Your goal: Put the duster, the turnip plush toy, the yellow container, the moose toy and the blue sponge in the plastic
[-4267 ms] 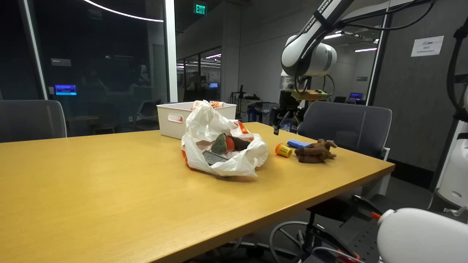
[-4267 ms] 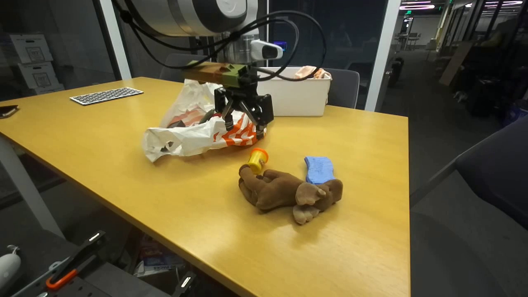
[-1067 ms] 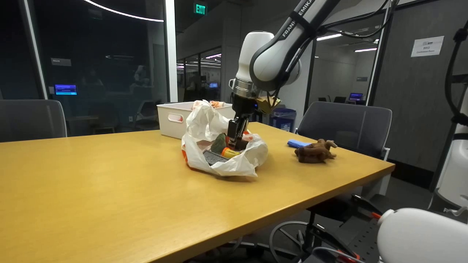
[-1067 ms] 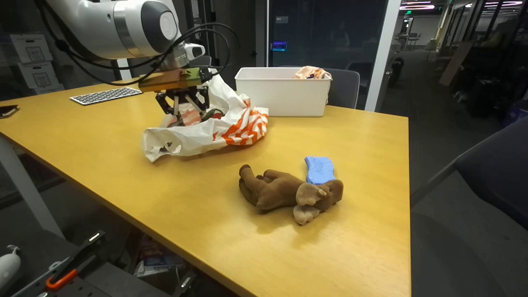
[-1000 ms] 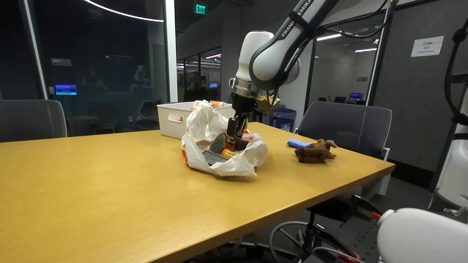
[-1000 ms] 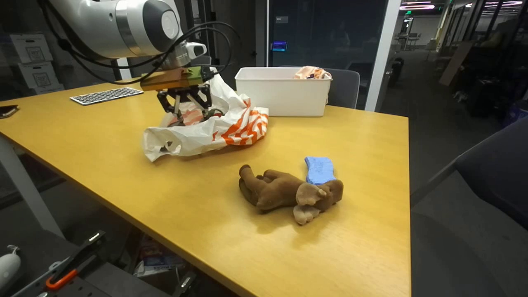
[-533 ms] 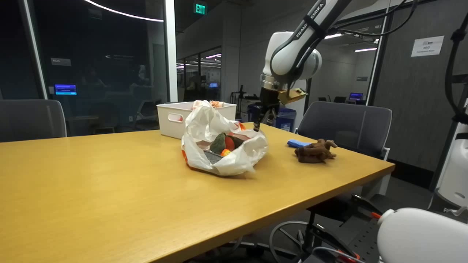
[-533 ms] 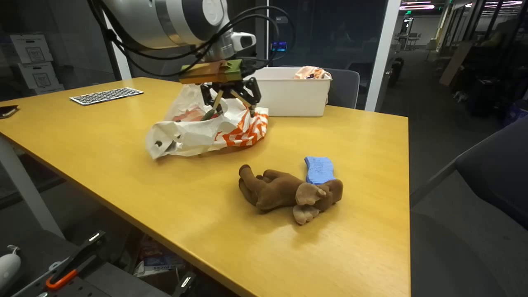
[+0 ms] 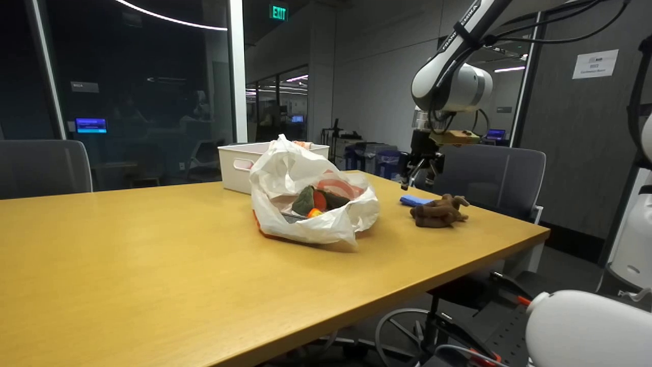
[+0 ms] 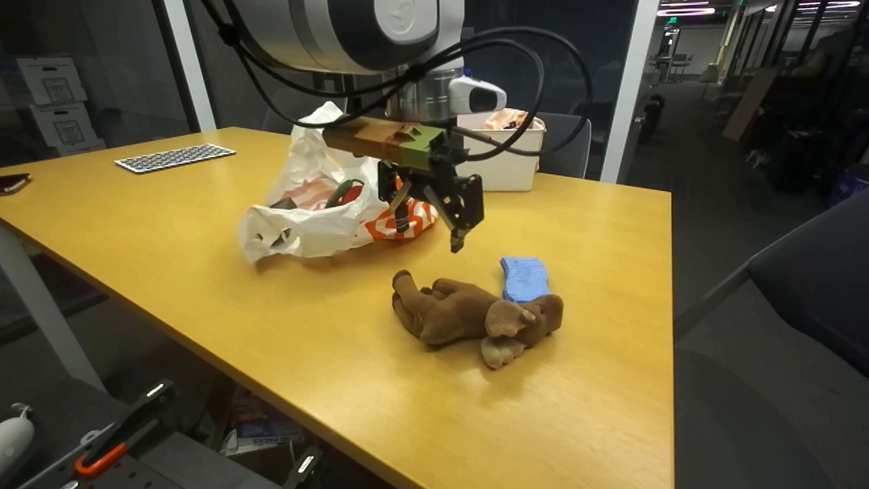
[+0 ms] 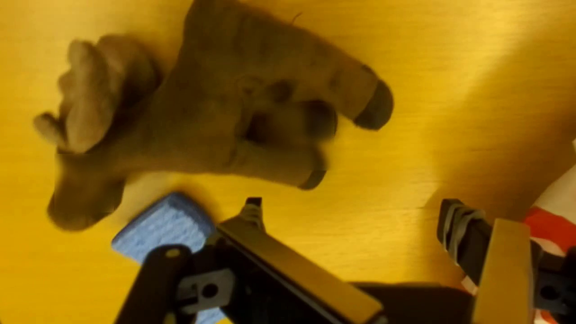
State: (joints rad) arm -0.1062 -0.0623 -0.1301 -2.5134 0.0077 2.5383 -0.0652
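Yellow table; the moose toy lies in the upper part of my wrist view; jaws spread.

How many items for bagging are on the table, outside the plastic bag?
2: the brown moose toy, lying apart from the white plastic bag, and the blue sponge beside the toy's head. No other shows, though the bag could hide one.

Dim surroundings in both exterior views, curved light strip upper left in an exterior view, my wrist view yellow-cast, moose toy blurred, soft shadow right.
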